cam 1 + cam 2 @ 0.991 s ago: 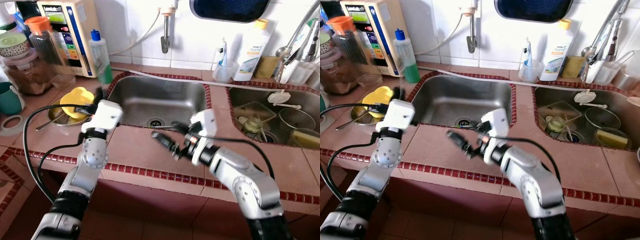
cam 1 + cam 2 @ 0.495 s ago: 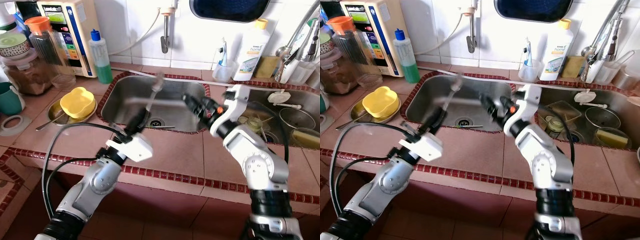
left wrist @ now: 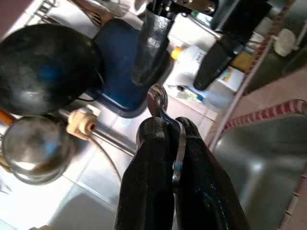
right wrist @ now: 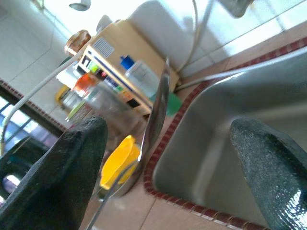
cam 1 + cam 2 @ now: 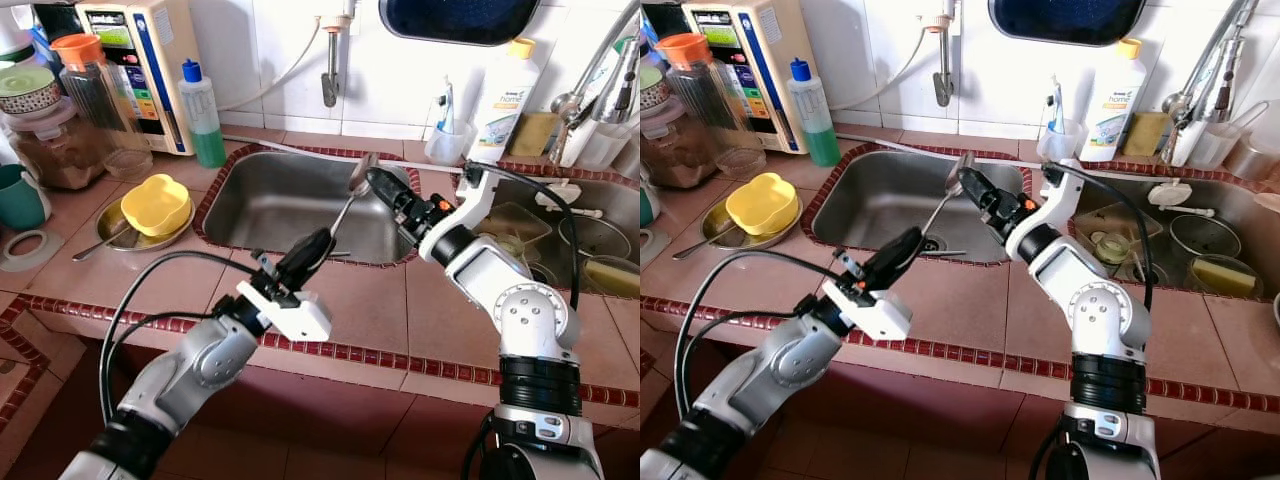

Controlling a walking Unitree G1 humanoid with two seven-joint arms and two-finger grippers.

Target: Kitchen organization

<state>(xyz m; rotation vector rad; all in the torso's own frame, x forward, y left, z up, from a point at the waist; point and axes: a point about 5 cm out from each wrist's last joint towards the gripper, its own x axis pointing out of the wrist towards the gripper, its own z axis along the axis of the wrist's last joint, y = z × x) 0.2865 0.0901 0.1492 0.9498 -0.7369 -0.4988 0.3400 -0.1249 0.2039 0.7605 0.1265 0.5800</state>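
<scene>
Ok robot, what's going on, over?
Left hand shut on spoon over sink. Right hand open at spoon's bowl. Spoon between its fingers.

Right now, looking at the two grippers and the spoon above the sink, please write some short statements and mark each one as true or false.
1. The left gripper is shut on the spoon handle. True.
2. The right gripper is shut on the spoon bowl. False: it is open, with the spoon between its fingers.
3. The spoon is held above the left sink. True.
4. The yellow bowl lies inside the left sink. False: it sits on a metal plate on the counter.
</scene>
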